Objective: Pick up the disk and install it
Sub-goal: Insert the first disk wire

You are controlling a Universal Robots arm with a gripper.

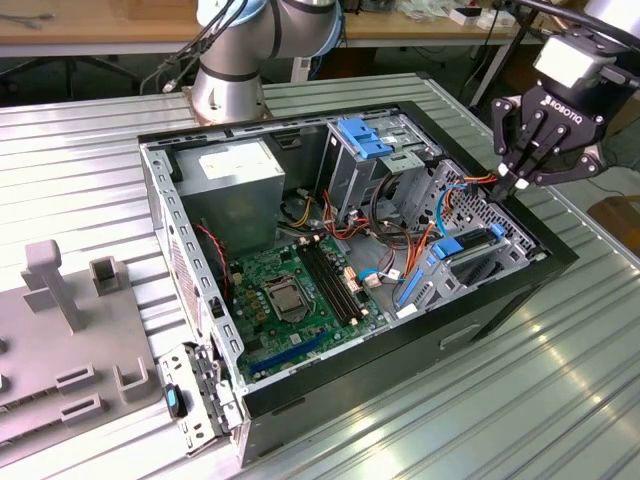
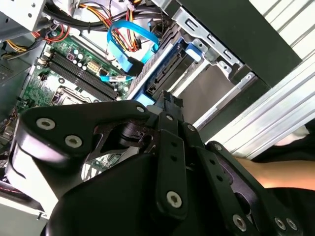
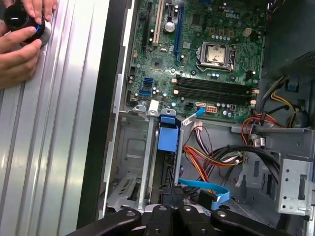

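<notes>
- The jaws, at the upper right of the exterior view, look clenched tip to tip with nothing between them. In the second wrist view their black tips meet near mid-frame.
- Just past those tips, the flat dark metal disk with bright blue plastic rails stands edge-on in the silver sheet-metal drive bay. In the exterior view the same disk sits right of centre, below the jaws. Whether the tips touch it I cannot tell.
- The step in hand reads as the install: the disk is out of the grasp and in its slot, its blue end tab showing at the middle of the first wrist view.
- If the disk is not fully home, seating it would call for a straight push along the rails on the tab end (no sideways lean). The push should also stay clear of the blue flat cable and the orange and red wires beside the bay.
- Further out lie the green motherboard at centre and the black computer case, which rests on the ribbed silver metal tabletop.
- At the upper left of the first wrist view a person's hand holds a black round knob.
</notes>
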